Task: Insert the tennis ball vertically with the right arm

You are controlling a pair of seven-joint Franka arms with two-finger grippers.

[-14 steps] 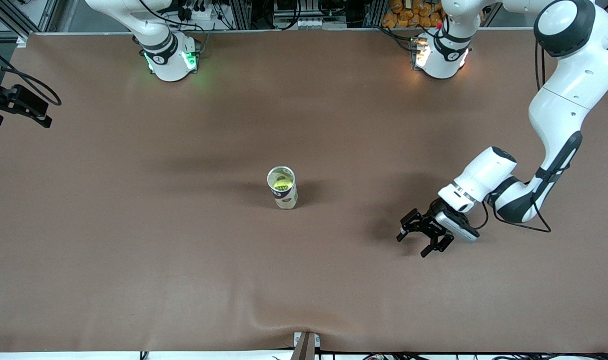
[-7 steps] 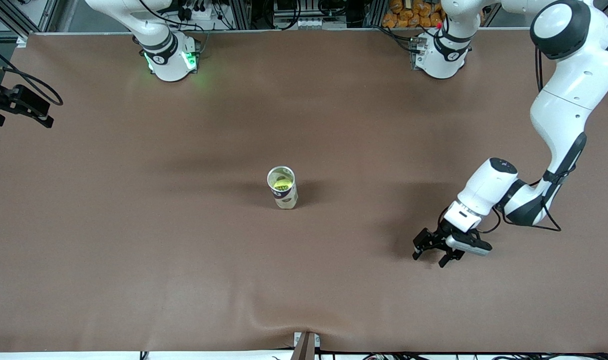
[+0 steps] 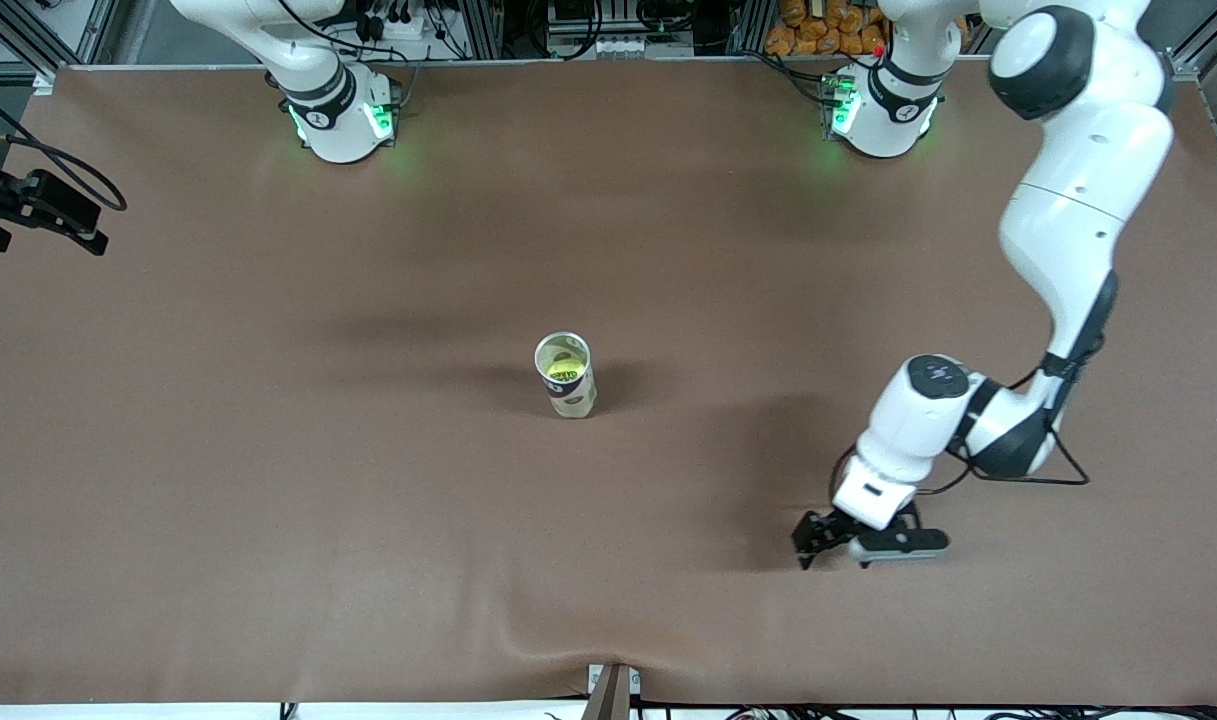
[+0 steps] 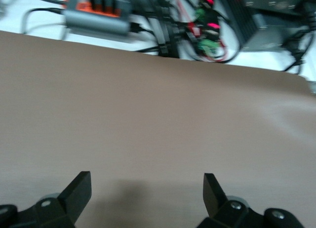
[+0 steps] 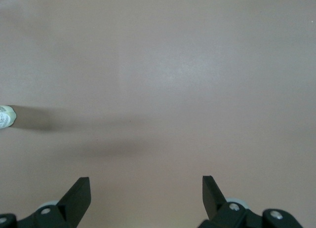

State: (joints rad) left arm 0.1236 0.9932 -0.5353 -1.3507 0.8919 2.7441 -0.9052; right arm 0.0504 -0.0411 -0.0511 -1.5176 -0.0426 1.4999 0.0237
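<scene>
Since a second ago the left gripper (image 3: 830,552) has swung down from over the open mat toward the front edge, now low over the mat (image 3: 268,450) at the left arm's end, nearer the camera than the can (image 3: 566,375); its base light has gone from orange-white to green. The can has not moved: it stands upright near the table's middle, open end up, with the ball (image 3: 562,371) already inside it, yellow-green and seen through the mouth. Going across the front view, the right arm shows only its base and lower links at the top, and the dark clamp (image 3: 33,205) at the right arm's end sits off the mat; that clamp is the right gripper itself. The right wrist view shows more: the right gripper (image 5: 145,201) hangs over bare mat with its fingers (image 5: 79,196) spread wide and nothing between them, and a sliver of the can (image 5: 6,117) shows at the frame edge with its long shadow. The left wrist view shows the left gripper (image 4: 147,197) likewise spread wide and empty, the mat's edge ahead and blurred cables (image 4: 163,20) past it.
</scene>
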